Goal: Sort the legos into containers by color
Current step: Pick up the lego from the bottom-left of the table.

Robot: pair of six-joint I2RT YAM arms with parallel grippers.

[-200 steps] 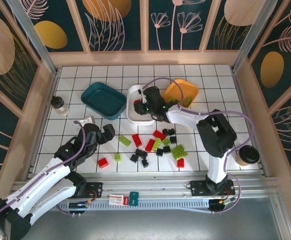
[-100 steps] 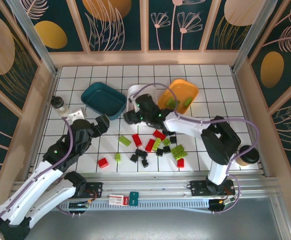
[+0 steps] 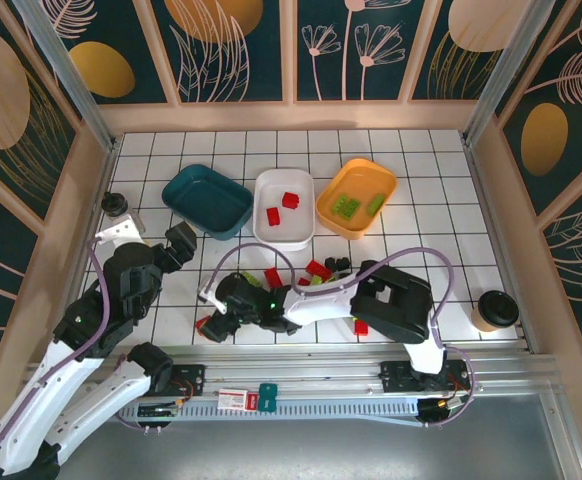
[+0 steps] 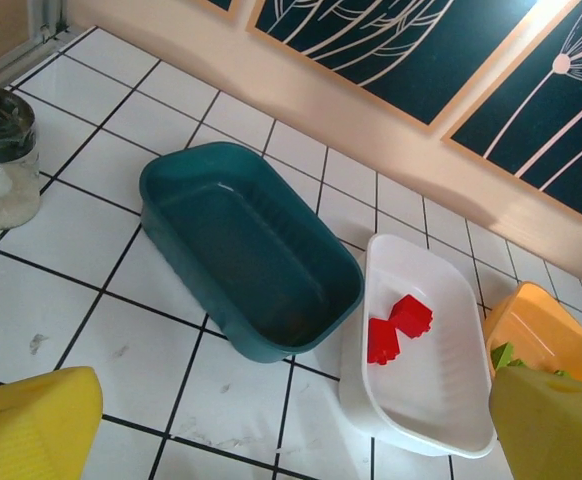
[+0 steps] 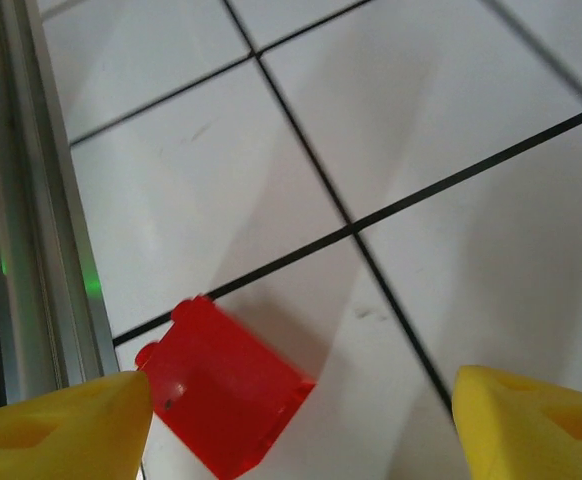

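Lego (image 5: 226,405), glossy red and studded, lies between right tool's (image 5: 296,430) spread yellow wedges; left tool (image 4: 291,430) spread.

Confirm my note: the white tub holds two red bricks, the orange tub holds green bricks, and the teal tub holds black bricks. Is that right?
Not quite: the teal tub holds no bricks at all, as the left wrist view shows. The rest stands: two red bricks lie in the white tub, and green bricks lie in the orange tub.
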